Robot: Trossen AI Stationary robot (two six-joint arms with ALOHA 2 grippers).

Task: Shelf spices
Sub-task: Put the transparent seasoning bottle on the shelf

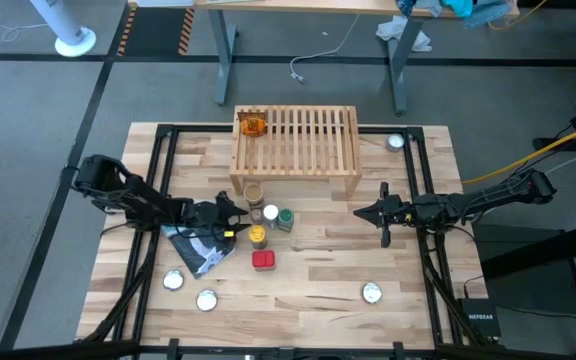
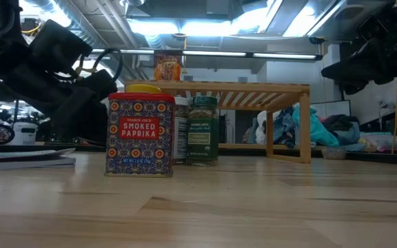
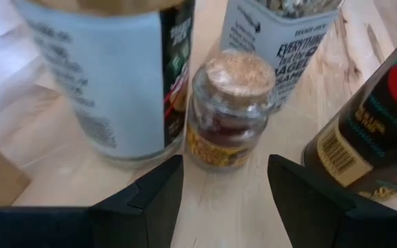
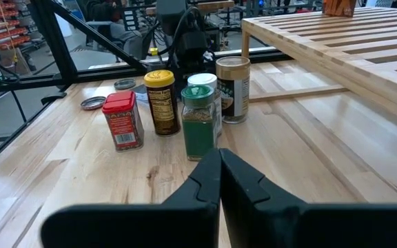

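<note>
Your left gripper (image 3: 225, 180) has fingers half open, facing a small cork-topped jar (image 3: 230, 110) among the spices in front of the shelf (image 1: 296, 148). Red tin (image 2: 140, 135) reads "SMOKED PAPRIKA". Right gripper (image 4: 220, 180) waits beside them, fingers pressed together.

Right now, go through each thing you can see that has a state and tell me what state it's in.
Left gripper: fingers open, facing the small cork-topped jar.
Right gripper: fingers shut, empty.
Orange packet: on the shelf.
Red tin: upright on the table.
Green-lidded jar: upright, lid on.
Yellow-lidded jar: upright, lid on.
</note>
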